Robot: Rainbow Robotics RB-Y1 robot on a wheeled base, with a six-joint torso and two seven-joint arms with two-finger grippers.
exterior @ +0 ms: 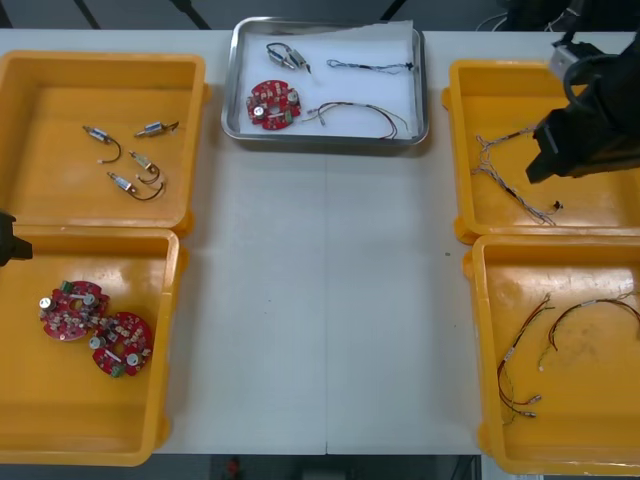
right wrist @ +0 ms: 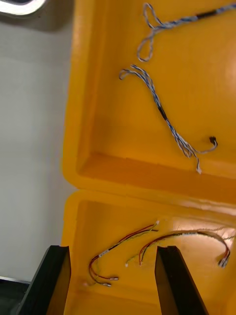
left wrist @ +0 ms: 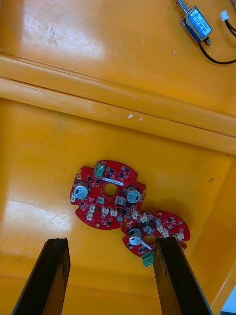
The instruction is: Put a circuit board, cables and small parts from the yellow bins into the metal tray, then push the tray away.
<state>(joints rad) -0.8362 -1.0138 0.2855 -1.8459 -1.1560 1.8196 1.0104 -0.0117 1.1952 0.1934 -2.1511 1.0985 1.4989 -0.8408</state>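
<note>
The metal tray (exterior: 232,80), white inside, stands at the far middle of the table. It holds a red circuit board (exterior: 272,104), a small metal part (exterior: 290,55), a twisted cable (exterior: 368,67) and a red and yellow cable (exterior: 362,113). My right arm (exterior: 588,125) hangs over the far right yellow bin (exterior: 462,150). Its gripper (right wrist: 113,283) is open and holds nothing, above the blue and white cables of the far right bin. My left gripper (left wrist: 113,278) is open above two circuit boards (left wrist: 108,194) in the near left bin (exterior: 170,330).
The far left bin (exterior: 195,130) holds several small metal parts (exterior: 135,165). Blue and white cables (right wrist: 162,110) lie in the far right bin. My left arm (exterior: 8,240) shows at the table's left edge. Bare table stretches between the bins, in front of the tray.
</note>
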